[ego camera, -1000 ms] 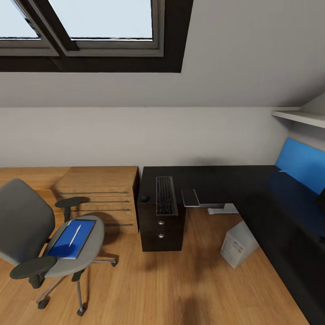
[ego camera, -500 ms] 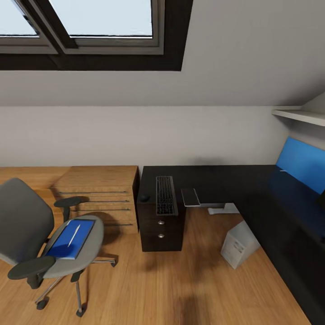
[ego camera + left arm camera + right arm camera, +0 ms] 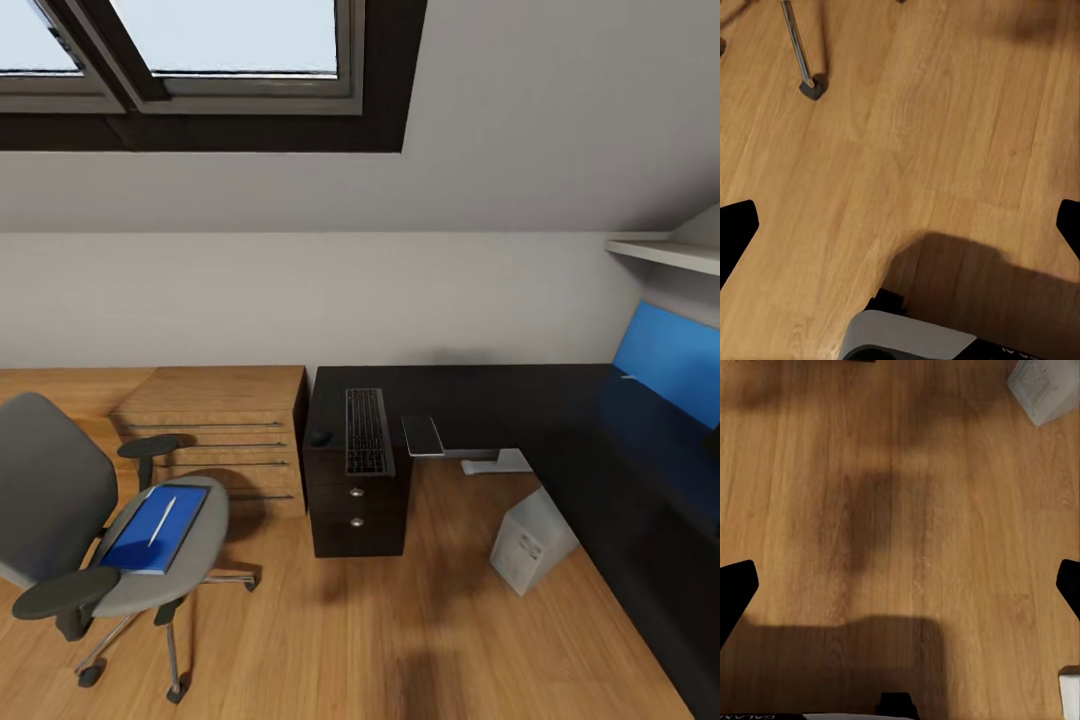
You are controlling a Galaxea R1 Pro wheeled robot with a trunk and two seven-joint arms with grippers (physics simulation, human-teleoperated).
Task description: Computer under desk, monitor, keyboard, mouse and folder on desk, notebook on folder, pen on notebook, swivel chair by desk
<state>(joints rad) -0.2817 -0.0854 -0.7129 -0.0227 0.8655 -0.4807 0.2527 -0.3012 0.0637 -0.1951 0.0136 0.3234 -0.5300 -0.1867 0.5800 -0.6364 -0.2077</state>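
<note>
Over on the left sits the swivel chair [image 3: 95,530], well away from the bench [image 3: 470,400], with the blue folder [image 3: 150,530] flat on its seat and what looks like the pen [image 3: 163,520] lying across it; I can't make out a separate notebook. Both arms point down at bare wooden floor [image 3: 945,150], the left gripper [image 3: 900,229] and right gripper [image 3: 900,592] each with jaws spread wide and holding nothing. Moving right, the mouse [image 3: 320,438] and keyboard [image 3: 365,432] lie on the bench's near end, a grey slab [image 3: 422,436] beside them. The computer [image 3: 530,540] stands on the floor by the bench. My read: it's an approach phase, and next comes closing on the chair to lift that folder. Skylight [image 3: 200,40] overhead, sloped ceiling, wooden drawers [image 3: 225,440] against the wall.
</note>
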